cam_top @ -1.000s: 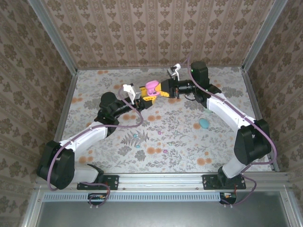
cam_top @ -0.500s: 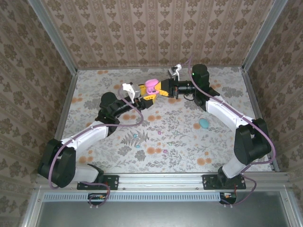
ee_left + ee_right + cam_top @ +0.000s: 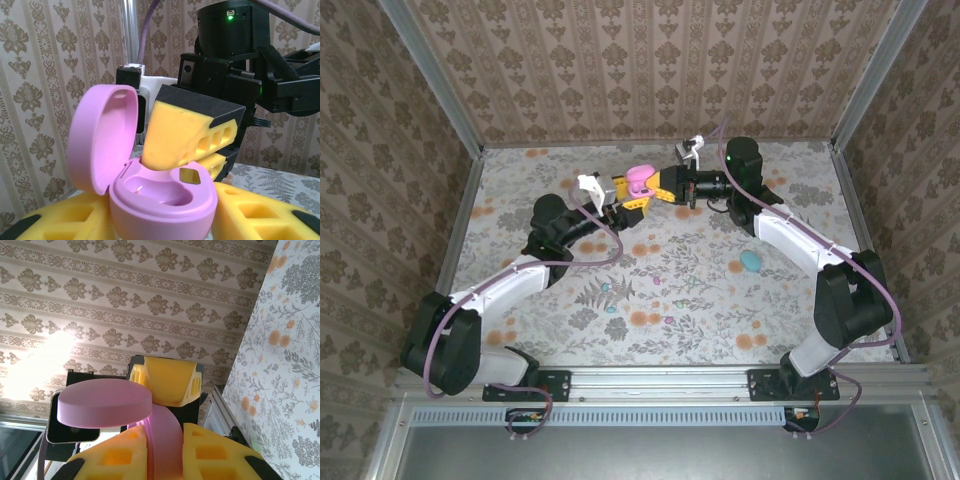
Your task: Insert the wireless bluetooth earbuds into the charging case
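**Q:** Two arms on the log. What sits at the near edge?
**A:** Both bases are bolted to the rail [image 3: 660,378]. Beyond it the floral tabletop [image 3: 510,190] lies open between the forearms.

**Q:** Where are the task items?
**A:** The loose earbuds [image 3: 607,288] are tiny pastel specks mid-tabletop, well apart from both claws. A teal case [image 3: 750,262] sits to their right, just beside the right forearm.

**Q:** And the claws?
**A:** They meet at far centre, raised above the tabletop. The left claw [image 3: 632,198] grips the pink charging case [image 3: 165,200] by its base, one yellow finger on each side. The lid [image 3: 102,135] is hinged up and stands upright. The right claw [image 3: 658,187] is narrow, fingers slightly apart, with the tips dipping into the case's open well. I cannot tell whether a bud sits between the tips.

**Q:** Any markings?
**A:** A green light [image 3: 230,17] is lit on the right wrist housing. The small white mark above it is too small to read.

**Q:** What are the margins?
**A:** The held case is near the back wall [image 3: 650,70] but apart from it. Both side walls are well apart from the claws, and there is open tabletop to the left and right of the pair.
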{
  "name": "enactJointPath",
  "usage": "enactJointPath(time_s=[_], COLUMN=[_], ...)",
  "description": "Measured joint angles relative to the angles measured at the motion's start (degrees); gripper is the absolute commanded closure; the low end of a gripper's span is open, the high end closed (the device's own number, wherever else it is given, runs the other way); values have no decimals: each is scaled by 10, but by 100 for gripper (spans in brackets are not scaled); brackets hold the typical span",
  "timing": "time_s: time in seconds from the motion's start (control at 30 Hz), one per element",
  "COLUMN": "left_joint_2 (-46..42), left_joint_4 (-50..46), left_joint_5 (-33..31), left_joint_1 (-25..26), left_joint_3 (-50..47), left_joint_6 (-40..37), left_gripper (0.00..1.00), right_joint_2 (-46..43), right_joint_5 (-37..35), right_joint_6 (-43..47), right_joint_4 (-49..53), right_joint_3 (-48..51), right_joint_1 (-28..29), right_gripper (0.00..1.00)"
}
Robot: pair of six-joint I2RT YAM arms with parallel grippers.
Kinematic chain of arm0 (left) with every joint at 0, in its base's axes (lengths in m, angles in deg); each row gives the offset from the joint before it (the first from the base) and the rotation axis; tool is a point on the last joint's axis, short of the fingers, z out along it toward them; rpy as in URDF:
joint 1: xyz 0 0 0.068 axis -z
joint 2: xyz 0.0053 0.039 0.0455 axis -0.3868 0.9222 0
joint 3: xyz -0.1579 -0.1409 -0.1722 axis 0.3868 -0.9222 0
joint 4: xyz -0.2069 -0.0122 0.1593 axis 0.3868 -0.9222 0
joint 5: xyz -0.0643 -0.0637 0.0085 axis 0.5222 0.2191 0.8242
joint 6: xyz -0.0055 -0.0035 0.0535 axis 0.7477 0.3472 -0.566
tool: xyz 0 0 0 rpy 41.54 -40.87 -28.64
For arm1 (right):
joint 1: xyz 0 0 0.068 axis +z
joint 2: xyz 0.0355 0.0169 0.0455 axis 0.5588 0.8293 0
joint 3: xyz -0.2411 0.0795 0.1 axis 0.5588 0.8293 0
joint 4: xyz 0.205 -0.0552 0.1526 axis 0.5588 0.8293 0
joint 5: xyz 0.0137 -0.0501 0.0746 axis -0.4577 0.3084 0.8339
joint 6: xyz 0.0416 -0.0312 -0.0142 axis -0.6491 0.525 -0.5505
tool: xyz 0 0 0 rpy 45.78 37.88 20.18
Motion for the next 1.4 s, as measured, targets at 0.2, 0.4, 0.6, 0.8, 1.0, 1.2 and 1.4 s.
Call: enactJointPath(time_s=[0.2, 0.4, 0.6, 0.8, 1.0, 1.2, 1.4], left_joint_2=[0, 4, 9, 9, 9, 9, 9], left_joint_4=[-4, -10, -11, -7, -5, 3, 17], left_joint_5=[0, 0, 0, 3, 4, 4, 4], left_joint_1=[0, 0, 0, 0, 0, 0, 0], left_joint_3=[0, 0, 0, 0, 0, -1, -6], left_joint_6=[2, 2, 2, 5, 7, 10, 19], left_gripper=[55, 60, 64, 65, 65, 65, 65], right_joint_2=[0, 0, -1, -10, -14, -22, -35], right_joint_5=[0, -5, -9, -19, -30, -44, -53], right_joint_6=[14, 35, 54, 84, 105, 119, 137], right_joint_4=[9, 28, 47, 87, 109, 126, 142], right_joint_3=[0, 0, -2, -12, -15, -16, -19], right_joint_1=[0, 0, 0, 0, 0, 0, -1], right_gripper=[85, 84, 78, 76, 62, 59, 55])
